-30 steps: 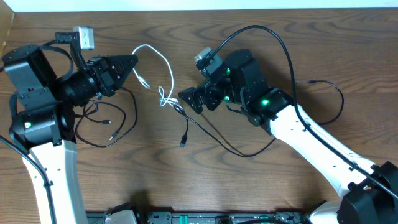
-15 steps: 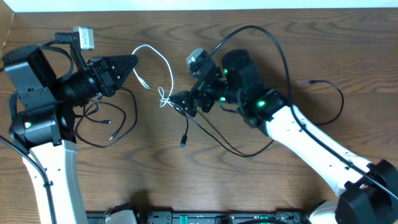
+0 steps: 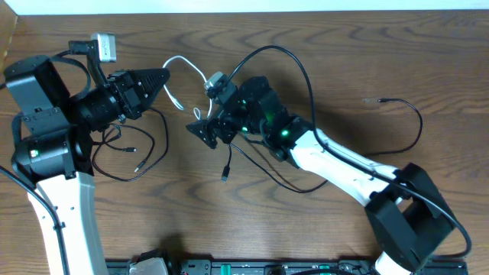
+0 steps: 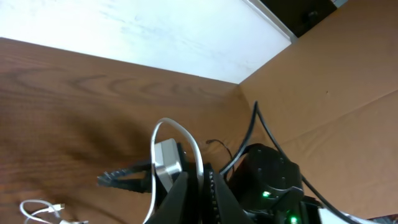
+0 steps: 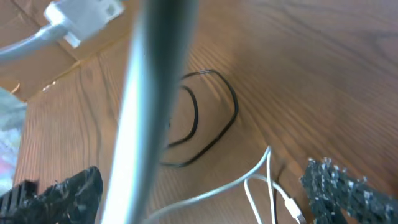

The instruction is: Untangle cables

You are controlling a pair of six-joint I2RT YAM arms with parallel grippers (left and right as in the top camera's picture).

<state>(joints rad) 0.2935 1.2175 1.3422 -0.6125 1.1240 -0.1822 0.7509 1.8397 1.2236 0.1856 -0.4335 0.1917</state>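
Wooden table [image 3: 344, 46] carries black cables [image 3: 225, 174] and a white cable [image 3: 182, 58], seemingly tangled.

Overhead: white cable [image 3: 182, 58] lower run hidden under right gripper [image 3: 200, 131]. Right wrist: blurred strand [image 5: 143, 112] smears 12 to 7 o'clock; fingers [image 5: 348, 186] cut off at 6.

No legible text, label, brand, number or sign was found in any view. None appeared on the cables [image 3: 200, 95], the arm housings or the tabletop [image 3: 344, 69].
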